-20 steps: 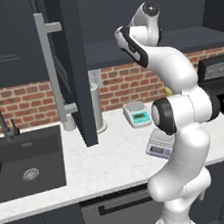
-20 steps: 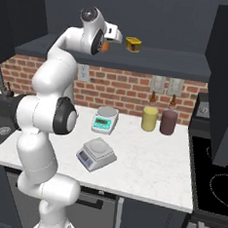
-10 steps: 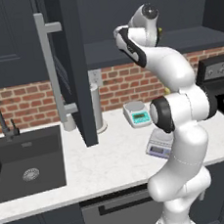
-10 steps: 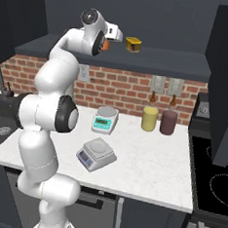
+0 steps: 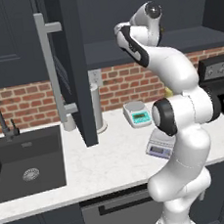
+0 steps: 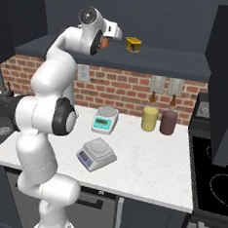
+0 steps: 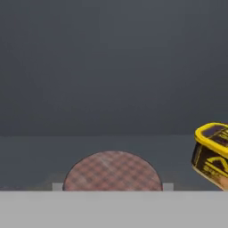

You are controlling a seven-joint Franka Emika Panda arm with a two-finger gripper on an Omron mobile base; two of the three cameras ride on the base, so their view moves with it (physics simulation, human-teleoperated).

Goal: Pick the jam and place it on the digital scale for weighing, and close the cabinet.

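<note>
The arm is up high, its gripper pushed into the open cabinet at shelf level; in the right base view a sliver of orange, the jam, peeks out right at the hand, just left of the flat yellow tin on the same shelf; from the hand view the jam's round checked lid sits dead centre at the bottom, with small grey finger tips showing on either side of it, so the jaws look spread around the jar, though whether they are pinching it I cannot tell; the tin stands apart to the right; down on the counter the digital scale waits with its platform bare, the white scale behind it; the cabinet door hangs wide open over the sink
</note>
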